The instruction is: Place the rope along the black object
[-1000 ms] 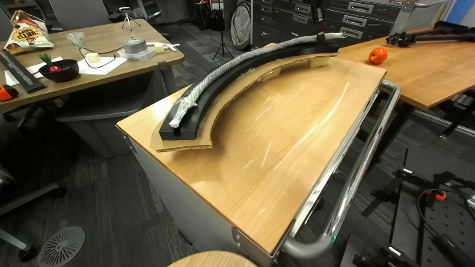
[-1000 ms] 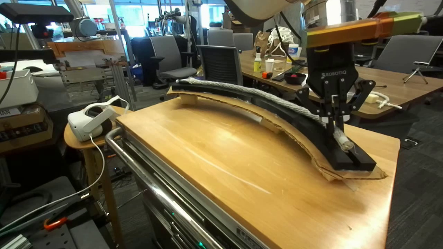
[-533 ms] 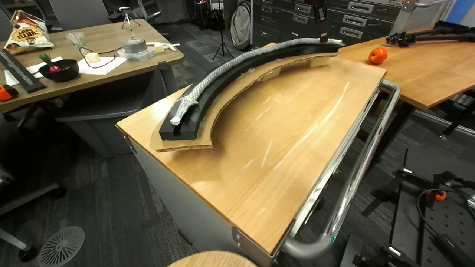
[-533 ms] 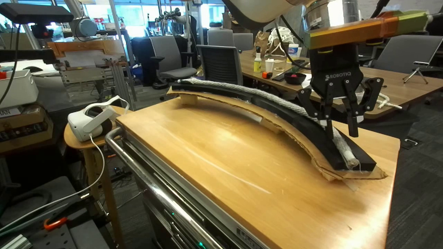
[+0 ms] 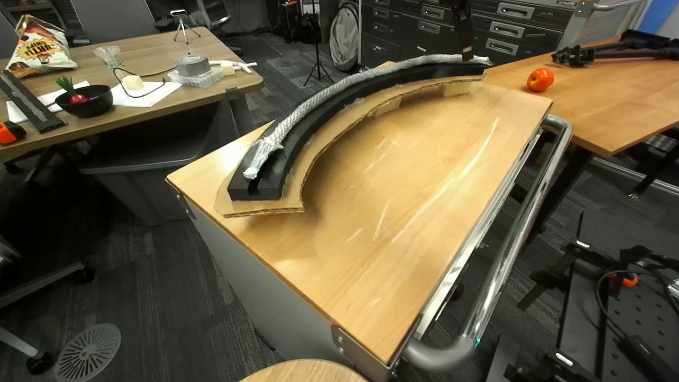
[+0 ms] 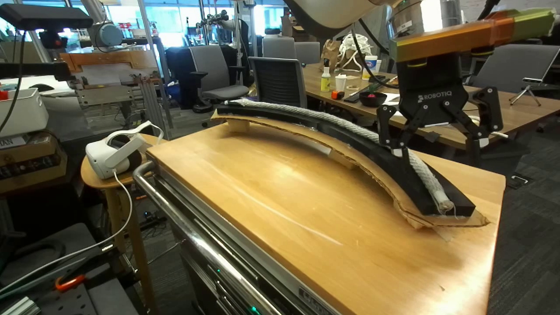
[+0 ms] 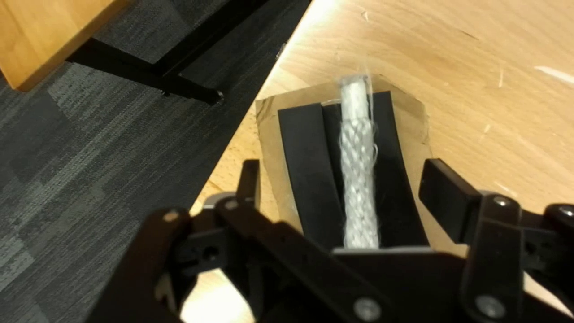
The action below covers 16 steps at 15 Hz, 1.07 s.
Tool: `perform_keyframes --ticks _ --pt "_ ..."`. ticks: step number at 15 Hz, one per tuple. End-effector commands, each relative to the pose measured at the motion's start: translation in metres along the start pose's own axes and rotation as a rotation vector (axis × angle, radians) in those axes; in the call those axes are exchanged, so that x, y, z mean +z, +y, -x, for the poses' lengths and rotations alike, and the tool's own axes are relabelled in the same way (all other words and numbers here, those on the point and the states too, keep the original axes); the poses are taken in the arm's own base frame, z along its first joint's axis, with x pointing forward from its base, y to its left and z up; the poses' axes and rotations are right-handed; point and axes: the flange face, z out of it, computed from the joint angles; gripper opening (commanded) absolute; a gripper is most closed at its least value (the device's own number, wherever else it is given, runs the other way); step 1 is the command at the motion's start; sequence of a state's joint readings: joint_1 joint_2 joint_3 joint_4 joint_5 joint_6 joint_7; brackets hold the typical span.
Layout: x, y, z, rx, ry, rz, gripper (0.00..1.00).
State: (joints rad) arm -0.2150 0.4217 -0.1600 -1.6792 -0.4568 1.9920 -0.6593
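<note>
Rope (image 6: 328,117): one, laid along the strip (image 6: 352,140) from far left to near right; placement looks done. Gripper (image 6: 439,162): wide, unladen, astride the rope, near right. Outstanding, by judgement: gripper's withdrawal; perhaps seating in the groove (image 7: 333,134), partly bare.

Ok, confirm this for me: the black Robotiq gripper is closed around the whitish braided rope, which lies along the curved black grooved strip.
Not closed: the wrist view shows the gripper open, its fingers apart. The rope does lie along the strip.

Bright windows (image 6: 269,15) glow beyond grey office chairs (image 6: 208,65).
</note>
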Motion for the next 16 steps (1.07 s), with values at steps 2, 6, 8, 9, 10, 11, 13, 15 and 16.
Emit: perform_keyframes --ticks 2,6,8,9,10,11,13,15,16 --pt "-0.009 -0.003 0.002 -0.033 0.013 0.001 1.00" --pt "-0.008 -0.005 0.001 -0.040 0.010 -0.003 1.00" --pt "-0.009 -0.001 0.003 -0.143 0.121 0.096 1.00" --pt "-0.011 0.002 0.001 -0.153 0.174 0.125 1.00" --pt "-0.013 0.005 0.000 -0.158 0.223 0.148 1.00" --pt "-0.016 0.006 -0.002 -0.154 0.275 0.171 1.00" --pt "-0.021 0.003 -0.002 -0.141 0.383 0.137 1.00" --pt "-0.009 0.006 -0.013 -0.131 0.339 0.118 1.00" --pt "-0.011 0.004 -0.012 -0.135 0.368 0.099 1.00"
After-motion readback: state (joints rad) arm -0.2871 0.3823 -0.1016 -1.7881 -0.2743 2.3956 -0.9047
